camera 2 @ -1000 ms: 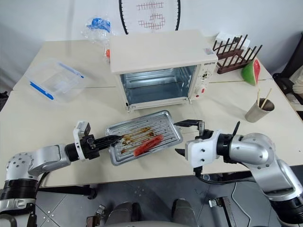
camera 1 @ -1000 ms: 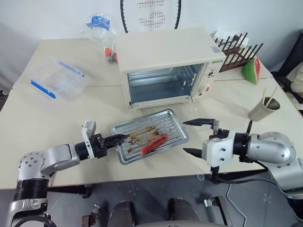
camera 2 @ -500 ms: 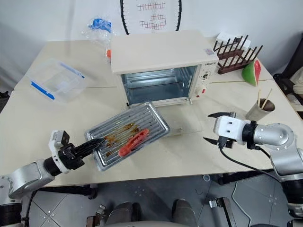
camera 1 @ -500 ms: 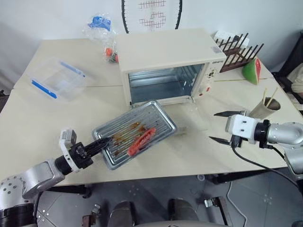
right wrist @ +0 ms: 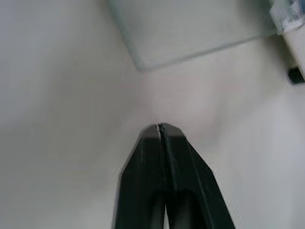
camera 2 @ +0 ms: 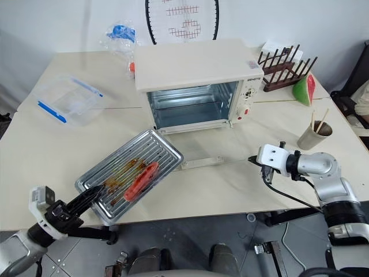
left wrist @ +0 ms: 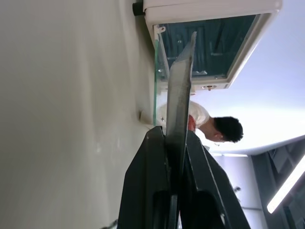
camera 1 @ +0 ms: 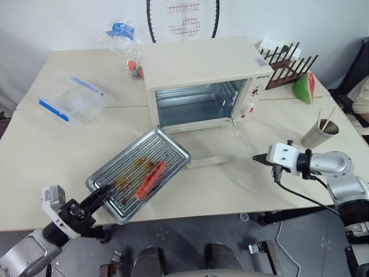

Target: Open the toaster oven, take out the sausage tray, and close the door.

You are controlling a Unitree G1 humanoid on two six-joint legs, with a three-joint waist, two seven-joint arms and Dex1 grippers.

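The cream toaster oven (camera 1: 202, 63) stands at the middle back of the table, its cavity showing. Its glass door (camera 1: 206, 162) lies folded down flat in front, the handle bar nearest me. The silver sausage tray (camera 1: 141, 167) is outside the oven, turned diagonally over the table's near left part, with a red sausage (camera 1: 151, 178) and brown grease on it. My left gripper (camera 1: 101, 197) is shut on the tray's near edge, and its fingers (left wrist: 155, 157) clamp the rim. My right gripper (camera 1: 258, 157) is shut and holds nothing, low over the table just right of the door's glass corner (right wrist: 190, 28).
A clear plastic box with blue clips (camera 1: 69, 95) sits at the left. A plastic bag (camera 1: 118, 32) lies at the back left. At the right are a brown dish rack (camera 1: 285, 60), a watermelon slice (camera 1: 304, 86) and a cup with chopsticks (camera 1: 320, 133). A person (left wrist: 224, 129) shows beyond the oven.
My left gripper has pulled the tray toward me and to the left, away from the door, turning it. My right gripper has moved out to the right and lower, and gone from open to shut.
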